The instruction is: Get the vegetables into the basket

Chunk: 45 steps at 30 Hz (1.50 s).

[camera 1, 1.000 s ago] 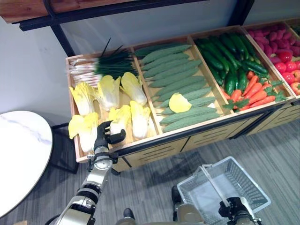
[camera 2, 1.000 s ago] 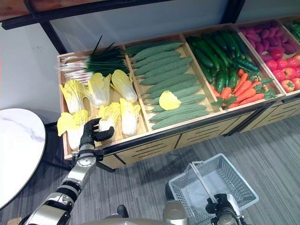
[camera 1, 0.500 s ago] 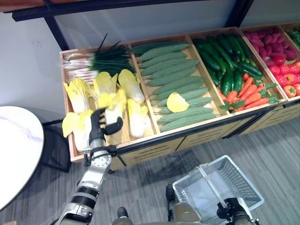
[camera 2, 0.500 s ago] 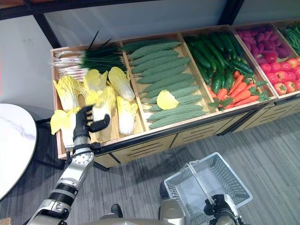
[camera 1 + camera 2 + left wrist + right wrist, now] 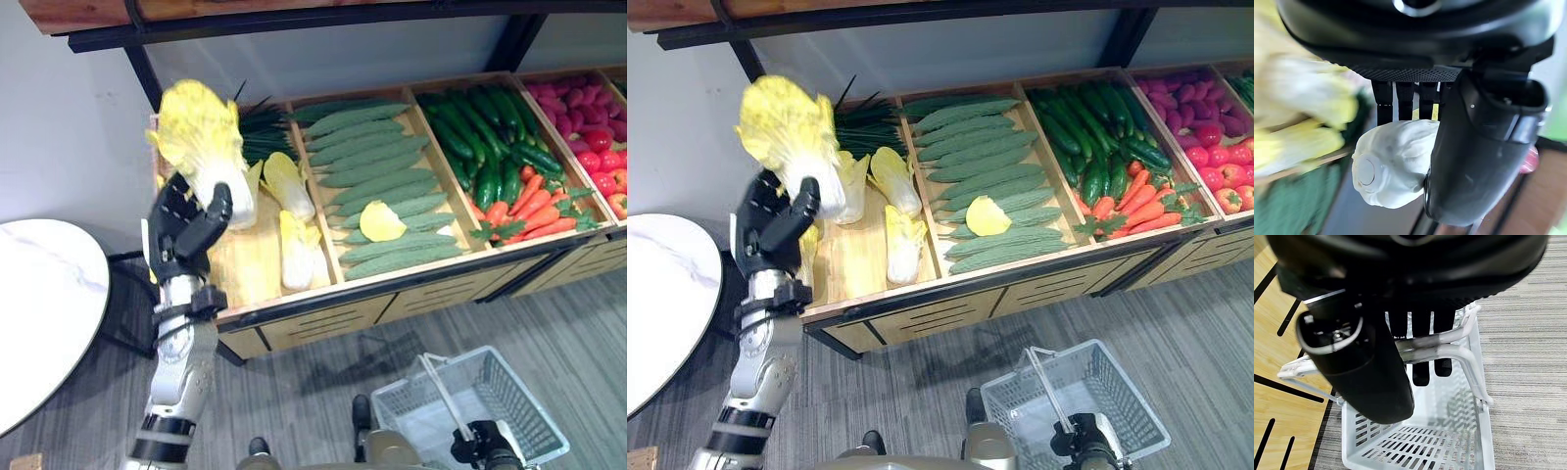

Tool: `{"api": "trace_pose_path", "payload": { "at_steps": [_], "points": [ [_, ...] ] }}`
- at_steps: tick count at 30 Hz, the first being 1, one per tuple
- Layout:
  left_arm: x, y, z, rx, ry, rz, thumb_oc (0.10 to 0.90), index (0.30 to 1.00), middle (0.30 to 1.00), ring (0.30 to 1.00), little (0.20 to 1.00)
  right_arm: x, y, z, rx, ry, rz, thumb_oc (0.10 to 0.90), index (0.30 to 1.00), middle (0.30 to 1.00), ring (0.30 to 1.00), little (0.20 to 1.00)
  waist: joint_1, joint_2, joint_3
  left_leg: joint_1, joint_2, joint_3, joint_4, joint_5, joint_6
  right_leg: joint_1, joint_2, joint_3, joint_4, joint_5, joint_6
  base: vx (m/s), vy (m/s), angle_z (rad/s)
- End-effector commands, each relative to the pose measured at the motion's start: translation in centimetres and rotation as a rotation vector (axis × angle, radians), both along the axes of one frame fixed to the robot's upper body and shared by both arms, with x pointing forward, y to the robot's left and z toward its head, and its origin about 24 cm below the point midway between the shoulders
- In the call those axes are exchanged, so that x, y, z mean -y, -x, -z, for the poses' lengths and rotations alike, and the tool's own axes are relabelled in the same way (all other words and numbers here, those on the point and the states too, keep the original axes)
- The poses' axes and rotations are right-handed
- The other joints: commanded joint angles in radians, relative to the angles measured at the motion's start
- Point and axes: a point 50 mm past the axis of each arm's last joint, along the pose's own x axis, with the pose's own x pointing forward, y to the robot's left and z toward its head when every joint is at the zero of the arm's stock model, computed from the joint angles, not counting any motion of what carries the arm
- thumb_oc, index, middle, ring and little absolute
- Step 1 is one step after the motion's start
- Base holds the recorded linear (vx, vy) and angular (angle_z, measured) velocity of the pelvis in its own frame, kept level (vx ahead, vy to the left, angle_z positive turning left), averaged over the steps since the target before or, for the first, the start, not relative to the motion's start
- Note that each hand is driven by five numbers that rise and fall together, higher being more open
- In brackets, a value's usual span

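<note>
The left hand [image 5: 186, 227] is clamped on the white stem of a napa cabbage [image 5: 203, 137], raised above the display shelf [image 5: 260, 262]. The right hand [image 5: 1376, 357] grips the basket handle [image 5: 1435, 346]. The top-heavy leaves could pivot and slip from the grasp during transfer to the basket [image 5: 509, 411].

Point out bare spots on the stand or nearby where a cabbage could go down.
Free: bare wood at the cabbage bin's front, between the remaining cabbages; the white round table; the basket, held by the right robot hand, looks empty. Crowded: the bitter melon bin and the cucumber and carrot bin.
</note>
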Motion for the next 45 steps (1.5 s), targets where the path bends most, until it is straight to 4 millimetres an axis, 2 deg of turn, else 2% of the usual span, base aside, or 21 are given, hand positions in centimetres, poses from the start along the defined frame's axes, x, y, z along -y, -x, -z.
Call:
{"api": "trace_pose_path", "payload": {
  "at_steps": [1, 4, 7, 11, 14, 17, 19, 21, 22, 23, 24, 25, 27, 29, 31, 32, 34, 37, 41, 45],
  "points": [
    [2.2, -0.8, -3.8, 0.232, 0.073, 0.212, 0.400, 0.300, 0.300, 0.300, 0.300, 1.3, -0.9, -0.8, 0.038, 0.032, -0.001, 0.400, 0.300, 0.300, 0.300, 0.300, 0.000, -0.032, -0.018, -0.006, 0.032, -0.048, 0.001, -0.003, -0.049, 0.099, -0.083, -0.040, 0.005, -0.099, 0.099, 0.00, 0.000, 0.00],
    [3.2, -0.6, -2.8, 0.202, 0.148, 0.286, 0.400, 0.300, 0.300, 0.300, 0.300, 1.1, -0.8, -0.7, 0.038, 0.024, 0.002, 0.400, 0.300, 0.300, 0.300, 0.300, 0.000, -0.034, -0.020, -0.004, 0.028, -0.047, 0.001, -0.005, -0.047, 0.100, -0.086, -0.038, 0.005, -0.098, 0.099, 0.00, 0.000, 0.00],
    [3.7, -0.4, -2.4, 0.184, 0.139, 0.332, 0.400, 0.300, 0.300, 0.300, 0.300, 1.1, -0.8, -0.7, 0.040, 0.021, 0.009, 0.400, 0.300, 0.300, 0.300, 0.300, 0.002, -0.038, -0.019, 0.007, 0.024, -0.043, 0.001, -0.005, -0.043, 0.104, -0.089, -0.034, 0.007, -0.101, 0.100, 0.00, 0.000, 0.00],
    [3.7, -0.4, -2.6, 0.196, 0.074, 0.370, 0.400, 0.300, 0.300, 0.300, 0.300, 1.2, -0.9, -0.7, 0.046, 0.019, 0.020, 0.400, 0.300, 0.300, 0.300, 0.300, 0.004, -0.046, -0.006, -0.013, 0.022, -0.042, 0.052, -0.020, -0.042, 0.105, -0.095, -0.028, 0.015, -0.103, 0.099, -0.01, 0.006, 0.00],
    [4.0, -0.6, -3.0, 0.220, 0.056, 0.427, 0.400, 0.300, 0.300, 0.300, 0.300, 1.3, -1.3, -0.9, 0.078, 0.008, 0.032, 0.400, 0.300, 0.300, 0.300, 0.300, -0.001, -0.065, 0.013, -0.070, 0.017, -0.042, 0.164, -0.064, -0.038, 0.087, -0.112, -0.015, 0.033, -0.100, 0.102, -0.07, 0.054, 0.00],
    [4.1, -0.7, -3.5, 0.236, 0.005, 0.441, 0.400, 0.300, 0.300, 0.300, 0.300, 1.5, -1.5, -1.1, 0.090, 0.008, 0.045, 0.400, 0.300, 0.300, 0.300, 0.300, -0.003, -0.071, 0.019, -0.089, 0.010, -0.033, 0.196, -0.088, -0.029, 0.056, -0.123, 0.004, 0.068, -0.101, 0.111, -0.05, 0.094, -0.12],
    [4.7, -1.2, -4.0, 0.260, -0.009, 0.475, 0.400, 0.300, 0.300, 0.300, 0.300, 1.4, -1.9, -1.2, 0.116, 0.004, 0.064, 0.400, 0.300, 0.300, 0.300, 0.300, -0.016, -0.075, 0.032, -0.088, -0.013, -0.010, 0.187, -0.101, -0.005, -0.006, -0.145, 0.037, 0.127, -0.074, 0.138, -0.10, 0.220, -0.21],
    [5.0, -1.5, -4.4, 0.274, -0.017, 0.486, 0.400, 0.300, 0.300, 0.300, 0.300, 1.2, -2.1, -1.2, 0.131, -0.004, 0.065, 0.400, 0.300, 0.300, 0.300, 0.300, -0.029, -0.082, 0.034, -0.079, -0.037, 0.013, 0.164, -0.101, 0.006, -0.033, -0.163, 0.063, 0.120, -0.011, 0.162, -0.07, 0.162, -0.26],
    [5.0, -1.5, -4.4, 0.273, -0.017, 0.486, 0.400, 0.300, 0.300, 0.300, 0.300, 1.2, -2.1, -1.2, 0.131, -0.004, 0.065, 0.400, 0.300, 0.300, 0.300, 0.300, -0.027, -0.083, 0.034, -0.077, -0.037, 0.015, 0.161, -0.100, 0.006, -0.033, -0.164, 0.064, 0.119, -0.010, 0.162, -0.16, 0.150, -0.26],
    [4.9, -1.6, -4.7, 0.289, -0.041, 0.487, 0.400, 0.300, 0.300, 0.300, 0.300, 0.7, -2.4, -1.2, 0.140, -0.019, 0.041, 0.400, 0.300, 0.300, 0.300, 0.300, -0.037, -0.086, 0.045, -0.068, -0.048, 0.048, 0.135, -0.090, 0.013, -0.077, -0.166, 0.078, 0.112, 0.069, 0.162, -0.13, 0.085, -0.29],
    [4.9, -1.6, -4.7, 0.289, -0.041, 0.487, 0.400, 0.300, 0.300, 0.300, 0.300, 0.6, -2.5, -1.2, 0.140, -0.020, 0.041, 0.400, 0.300, 0.300, 0.300, 0.300, -0.035, -0.088, 0.041, -0.072, -0.050, 0.051, 0.133, -0.086, 0.014, -0.083, -0.167, 0.082, 0.112, 0.072, 0.162, -0.23, 0.152, -0.46],
    [4.7, -1.6, -4.8, 0.290, -0.059, 0.488, 0.400, 0.300, 0.300, 0.300, 0.300, 0.4, -2.7, -1.2, 0.145, -0.022, 0.026, 0.400, 0.300, 0.300, 0.300, 0.300, -0.029, -0.081, 0.051, -0.068, -0.043, 0.075, 0.123, -0.084, 0.022, -0.101, -0.177, 0.031, 0.135, 0.062, 0.162, -0.19, 0.171, -0.72],
    [4.5, -1.7, -4.8, 0.287, -0.085, 0.491, 0.400, 0.300, 0.300, 0.300, 0.300, 0.3, -2.7, -1.0, 0.127, -0.023, 0.024, 0.400, 0.300, 0.300, 0.300, 0.300, -0.009, -0.069, 0.052, -0.071, -0.039, 0.118, 0.105, -0.070, 0.039, -0.091, -0.202, -0.100, 0.233, -0.011, 0.147, -0.22, 0.218, -1.02],
    [4.4, -1.6, -4.7, 0.285, -0.091, 0.487, 0.400, 0.300, 0.300, 0.300, 0.300, 0.4, -2.4, -0.9, 0.118, -0.020, 0.032, 0.400, 0.300, 0.300, 0.300, 0.300, 0.003, -0.061, 0.049, -0.071, -0.038, 0.148, 0.096, -0.061, 0.051, -0.075, -0.210, -0.161, 0.322, -0.054, 0.132, -0.12, 0.153, -0.88],
    [4.3, -1.5, -4.6, 0.278, -0.087, 0.486, 0.400, 0.300, 0.300, 0.300, 0.300, 0.4, -2.3, -0.9, 0.112, -0.017, 0.038, 0.400, 0.300, 0.300, 0.300, 0.300, 0.012, -0.054, 0.038, -0.060, -0.039, 0.168, 0.082, -0.072, 0.056, -0.046, -0.212, -0.190, 0.406, -0.102, 0.134, -0.04, 0.122, -0.51],
    [4.3, -1.4, -4.6, 0.278, -0.087, 0.486, 0.400, 0.300, 0.300, 0.300, 0.300, 0.4, -2.3, -0.9, 0.111, -0.017, 0.038, 0.400, 0.300, 0.300, 0.300, 0.300, 0.013, -0.055, 0.038, -0.059, -0.040, 0.169, 0.082, -0.072, 0.056, -0.047, -0.213, -0.188, 0.409, -0.104, 0.135, -0.09, 0.061, -0.52],
    [3.9, -1.1, -4.5, 0.274, -0.088, 0.469, 0.400, 0.300, 0.300, 0.300, 0.300, 0.4, -2.7, -1.0, 0.117, -0.010, 0.026, 0.400, 0.300, 0.300, 0.300, 0.300, 0.033, -0.059, 0.019, -0.057, -0.038, 0.228, 0.067, -0.060, 0.064, -0.002, -0.214, -0.243, 0.449, -0.109, 0.137, -0.08, 0.029, -0.73],
    [3.5, -1.0, -4.6, 0.273, -0.098, 0.457, 0.400, 0.300, 0.300, 0.300, 0.300, 0.2, -3.1, -1.1, 0.128, -0.009, 0.010, 0.400, 0.300, 0.300, 0.300, 0.300, 0.051, -0.071, 0.007, -0.051, -0.037, 0.267, 0.053, -0.038, 0.054, 0.045, -0.194, -0.267, 0.381, -0.116, 0.138, -0.05, -0.085, -0.89],
    [3.6, -1.0, -4.8, 0.281, -0.110, 0.467, 0.400, 0.300, 0.300, 0.300, 0.300, 0.2, -2.6, -0.9, 0.121, -0.016, 0.019, 0.400, 0.300, 0.300, 0.300, 0.300, 0.047, -0.069, 0.002, -0.061, -0.007, 0.285, 0.074, -0.011, 0.027, 0.084, -0.133, -0.287, 0.280, -0.219, 0.099, -0.01, -0.166, -0.47],
    [4.3, -1.2, -5.1, 0.302, -0.087, 0.490, 0.400, 0.300, 0.300, 0.300, 0.300, 0.6, -1.9, -1.0, 0.123, -0.009, 0.038, 0.400, 0.300, 0.300, 0.300, 0.300, 0.031, -0.062, 0.015, -0.083, 0.029, 0.284, 0.087, 0.037, -0.010, 0.113, -0.088, -0.297, 0.214, -0.252, 0.070, -0.05, -0.189, -0.21]
  ]
}}
